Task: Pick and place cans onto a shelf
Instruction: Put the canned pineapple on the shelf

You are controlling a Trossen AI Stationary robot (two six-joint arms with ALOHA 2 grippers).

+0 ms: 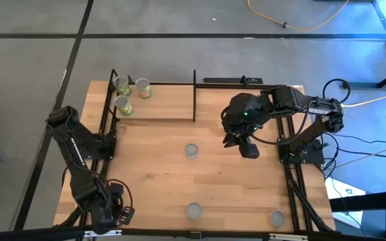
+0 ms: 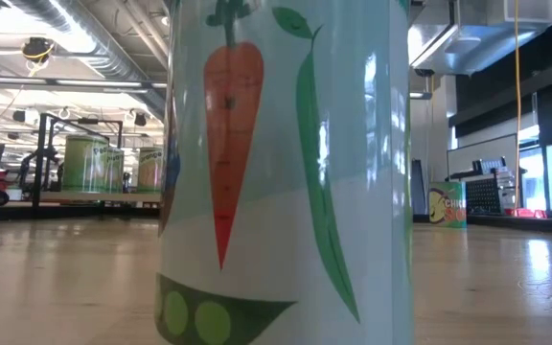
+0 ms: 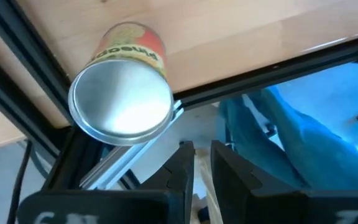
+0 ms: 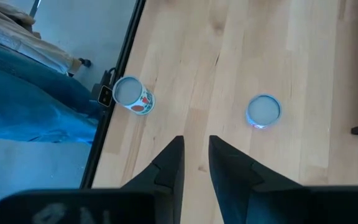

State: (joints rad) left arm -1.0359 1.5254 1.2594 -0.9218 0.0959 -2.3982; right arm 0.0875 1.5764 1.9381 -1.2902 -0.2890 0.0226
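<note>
The shelf stands at the table's far left, and three green-yellow cans stand on its board; they also show far off in the low view. One can stands mid-table and two stand near the near edge. One of the near two fills the low view. My right gripper hangs barely open and empty above the table, right of the mid-table can. My left gripper is barely open and empty at the near left corner, close to a red-orange can.
Black frame rods run along the table's edges and an upright post stands at the shelf's right end. A person in blue trousers stands beyond the near edge. Bare wood lies between the shelf and the near cans.
</note>
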